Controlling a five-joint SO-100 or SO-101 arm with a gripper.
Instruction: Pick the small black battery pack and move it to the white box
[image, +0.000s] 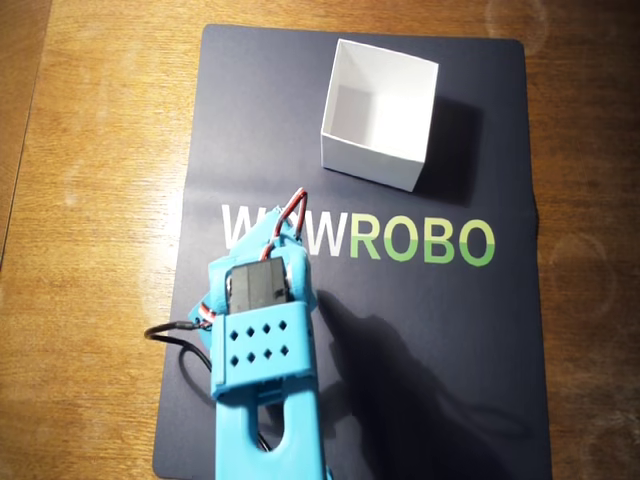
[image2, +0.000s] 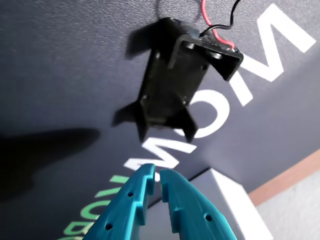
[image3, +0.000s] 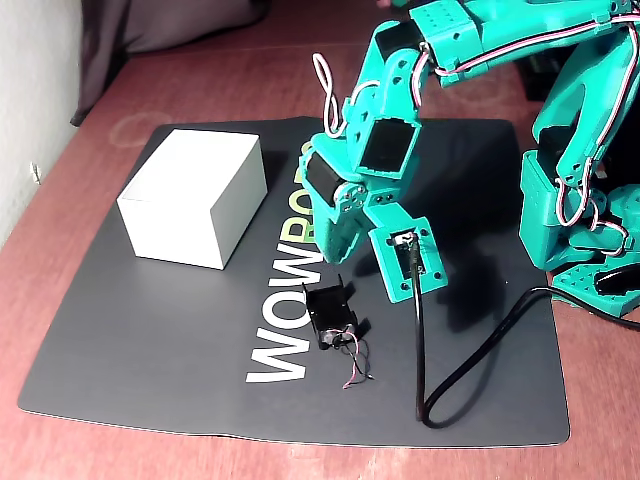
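The small black battery pack (image3: 331, 312) lies on the dark mat (image3: 150, 330) beside the white "WOW" of the printed word "WOWROBO", its long axis running roughly along the lettering in the fixed view, with its thin red and black wires (image3: 354, 366) trailing from the end nearest that camera. In the wrist view the pack (image2: 176, 87) sits tilted, its long axis running from upper right to lower left, raised tabs at both ends and the wires (image2: 216, 26) leaving from the upper end toward the top of the frame. My jaws (image2: 154, 181) hang just above the mat, nearly closed with only a thin slit between the teal tips, holding nothing; the pack lies ahead of them and apart. The mat's lettering reads "WOW" in white and "ROBO" in green (image: 422, 241); in the overhead view my arm (image: 260, 340) covers part of the first letters and hides the pack altogether. My arm reaches out from its base (image3: 575, 210) at the right of the fixed view, folds down at the wrist and points its jaws steeply at the mat, a black cable (image3: 470, 360) looping from the wrist camera across the mat. The white box (image: 379, 113) stands open-topped on the far part of the mat, well apart from the pack, on the wooden tabletop (image: 90, 150).
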